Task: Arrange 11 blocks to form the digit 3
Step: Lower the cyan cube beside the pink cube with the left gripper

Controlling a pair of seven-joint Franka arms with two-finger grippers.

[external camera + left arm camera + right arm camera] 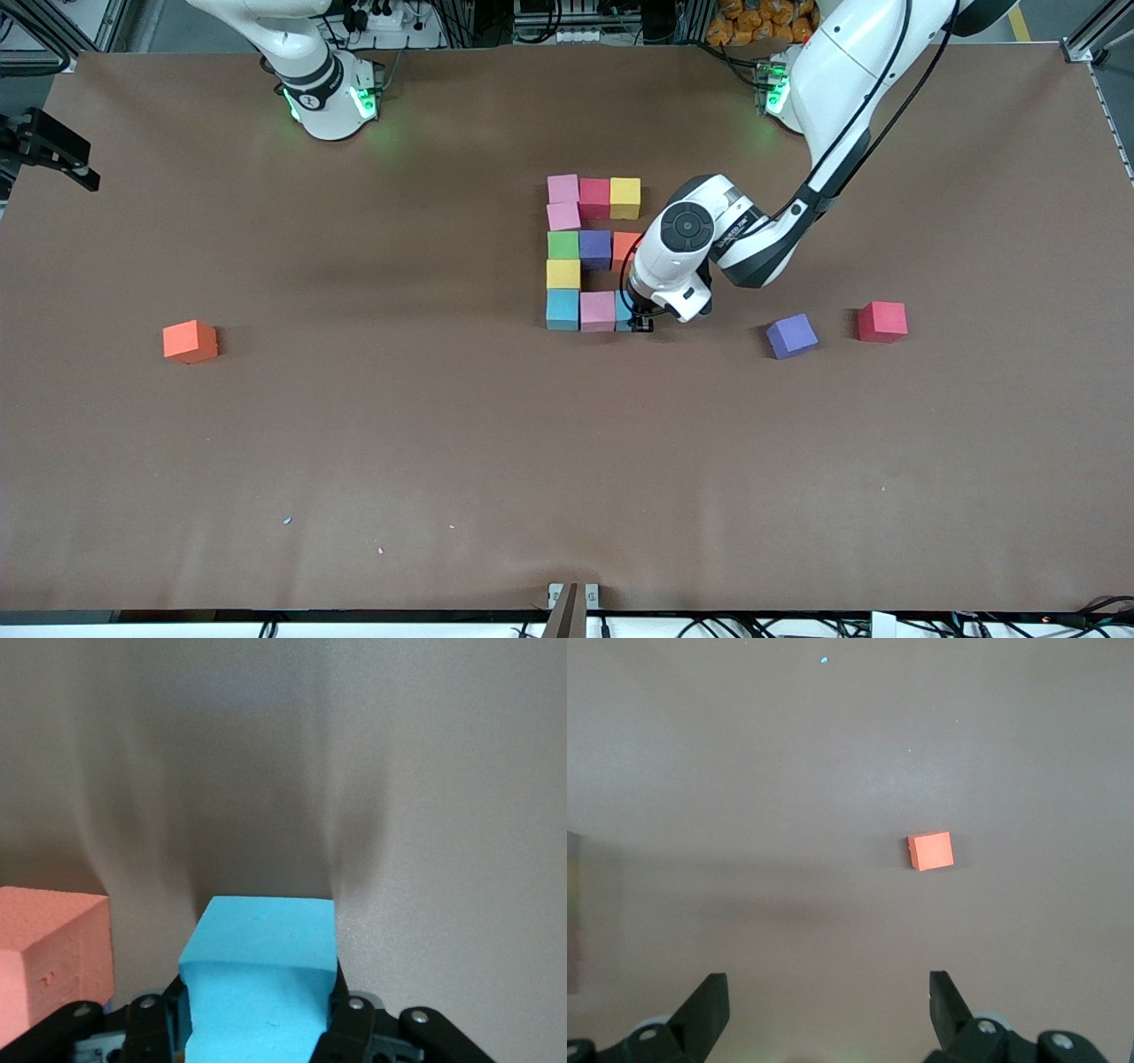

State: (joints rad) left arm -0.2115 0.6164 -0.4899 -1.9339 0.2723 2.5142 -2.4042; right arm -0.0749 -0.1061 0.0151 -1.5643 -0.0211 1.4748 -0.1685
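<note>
Fig.: left gripper (640,322), fingers clamped on light-blue block (259,979), seats it beside pink block (598,311) to finish digit 3's (592,252) bottom row; right gripper (828,1010), fingers apart, waits above tabletop (833,771).

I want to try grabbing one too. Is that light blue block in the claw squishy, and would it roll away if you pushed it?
The light blue block looks like matte foam, so it probably gives slightly where the left claw pinches it. It has flat faces and square edges, so it would likely slide, not roll. It seems light, and the matte surface probably is not slippery.
</note>
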